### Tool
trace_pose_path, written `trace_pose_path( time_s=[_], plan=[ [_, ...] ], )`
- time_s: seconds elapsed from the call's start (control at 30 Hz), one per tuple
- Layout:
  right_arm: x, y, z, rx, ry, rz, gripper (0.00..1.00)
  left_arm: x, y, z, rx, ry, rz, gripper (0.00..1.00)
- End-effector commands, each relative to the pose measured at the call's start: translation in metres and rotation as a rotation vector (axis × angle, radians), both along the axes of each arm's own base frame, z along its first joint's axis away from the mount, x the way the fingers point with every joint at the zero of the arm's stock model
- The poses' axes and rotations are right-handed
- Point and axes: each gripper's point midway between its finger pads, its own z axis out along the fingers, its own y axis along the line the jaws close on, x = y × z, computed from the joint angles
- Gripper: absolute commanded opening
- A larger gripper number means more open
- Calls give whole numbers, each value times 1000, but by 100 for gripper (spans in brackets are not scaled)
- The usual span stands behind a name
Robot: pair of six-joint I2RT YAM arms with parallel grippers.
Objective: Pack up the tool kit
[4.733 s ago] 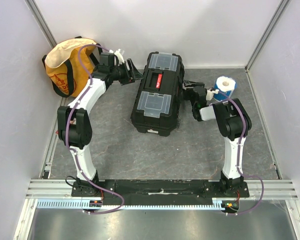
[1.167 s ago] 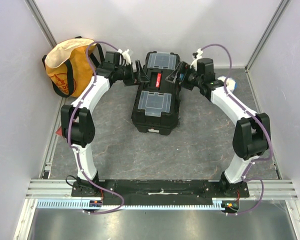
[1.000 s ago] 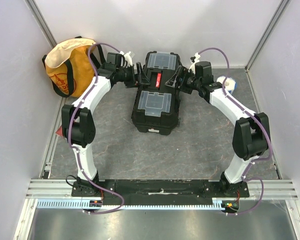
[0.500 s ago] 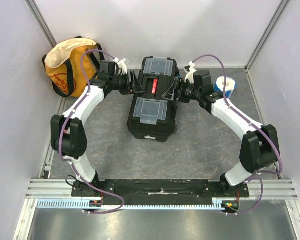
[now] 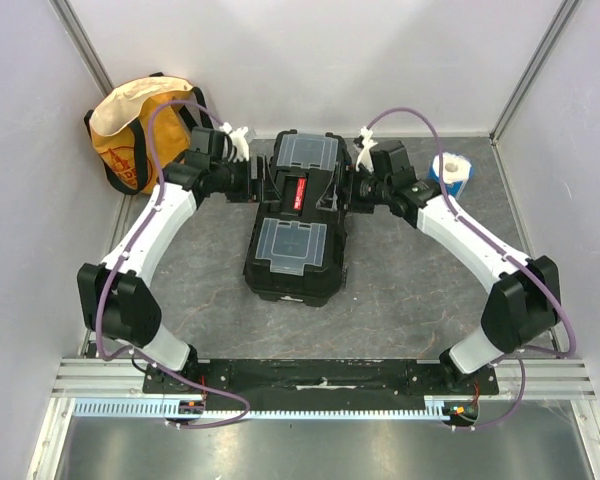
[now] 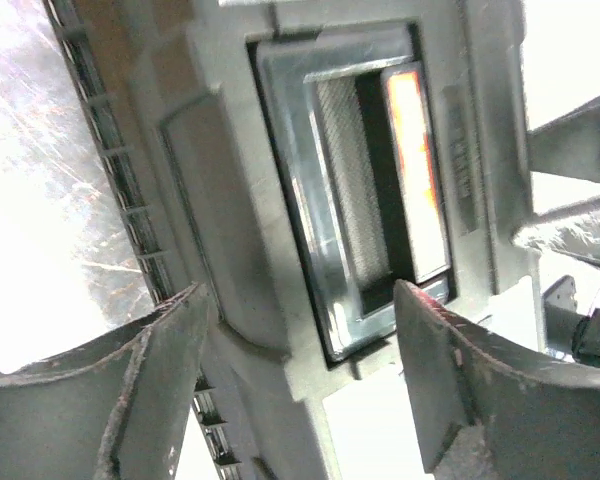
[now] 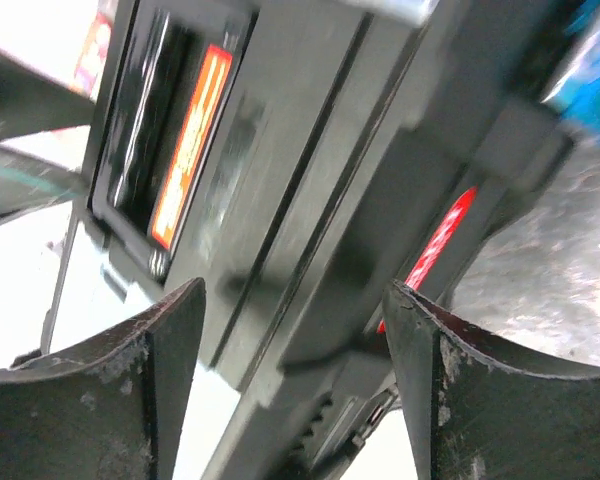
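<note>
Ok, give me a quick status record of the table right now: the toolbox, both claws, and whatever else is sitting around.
tool kit: black case, lid closed, mid-table, slightly skewed
handle: red-marked, lying flat on top
left claw: open, at the case's left side by the handle
right claw: open, at the case's right side, opposite
contact: cannot tell if the fingers touch the case
bag: yellow-orange, far left corner
roll: blue and white, far right, apart from the case

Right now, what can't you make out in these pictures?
Toolbox contents: lids closed, too small in the top view.
Bag contents: fabric folds over them, top view.
Whether the left gripper or right gripper touches the toolbox: wrist views blurred, glare-washed.
</note>
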Motion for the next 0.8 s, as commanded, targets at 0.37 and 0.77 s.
trace_pose_path(
  time_s=[0.37,0.77],
  plan=[
    [91,-122,64,-240,-226,-490,79,96,65,64,215,-265,341,91],
    [144,-123,-64,-405,15,-503,0,139,81,-35,124,74,347,70]
  ],
)
